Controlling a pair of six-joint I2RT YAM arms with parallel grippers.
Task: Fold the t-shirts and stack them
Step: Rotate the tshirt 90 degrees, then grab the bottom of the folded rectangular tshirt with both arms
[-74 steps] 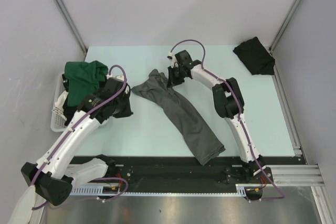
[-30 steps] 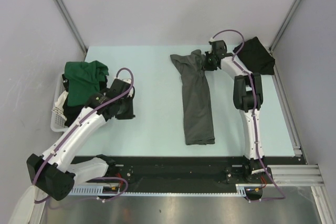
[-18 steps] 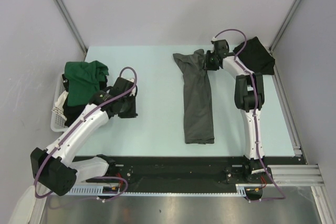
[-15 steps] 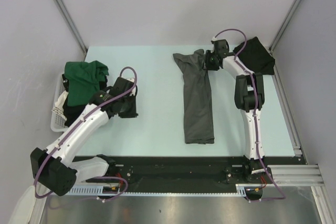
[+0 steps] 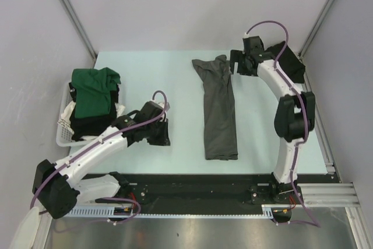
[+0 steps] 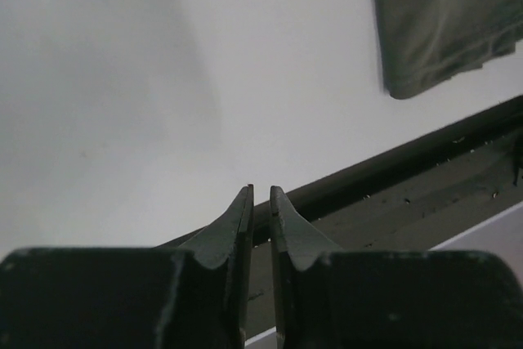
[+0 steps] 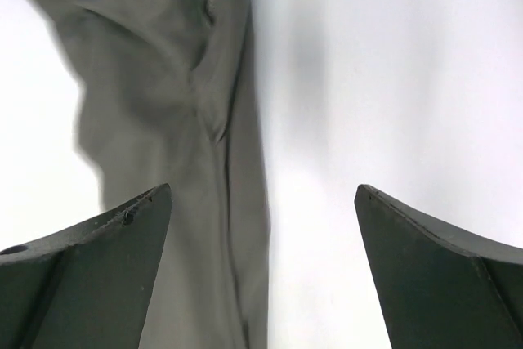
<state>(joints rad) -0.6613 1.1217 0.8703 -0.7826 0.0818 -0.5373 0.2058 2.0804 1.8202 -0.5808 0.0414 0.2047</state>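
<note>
A dark charcoal grey t-shirt (image 5: pixel 220 109) lies as a long narrow strip down the middle of the table. Its near end shows in the left wrist view (image 6: pixel 445 22) and its rumpled far end in the right wrist view (image 7: pixel 163 104). My right gripper (image 5: pixel 238 62) (image 7: pixel 261 194) hovers open just right of that far end and holds nothing. My left gripper (image 5: pixel 163 138) (image 6: pixel 261 190) is left of the strip near the front edge, its jaws almost together and empty. A dark green t-shirt (image 5: pixel 93 88) is draped over the basket. A black t-shirt (image 5: pixel 293 62) lies at the back right, partly behind my right arm.
The white slatted basket (image 5: pixel 63 132) stands at the left edge, with dark cloth under the green shirt. A black rail (image 5: pixel 192 182) (image 6: pixel 409 169) runs along the table's near edge. Grey walls and metal posts close in the left, back and right sides.
My right gripper has let go of the grey shirt's far end, opened wide and drawn back to the right. The left arm has swung right and nearer the front edge.
</note>
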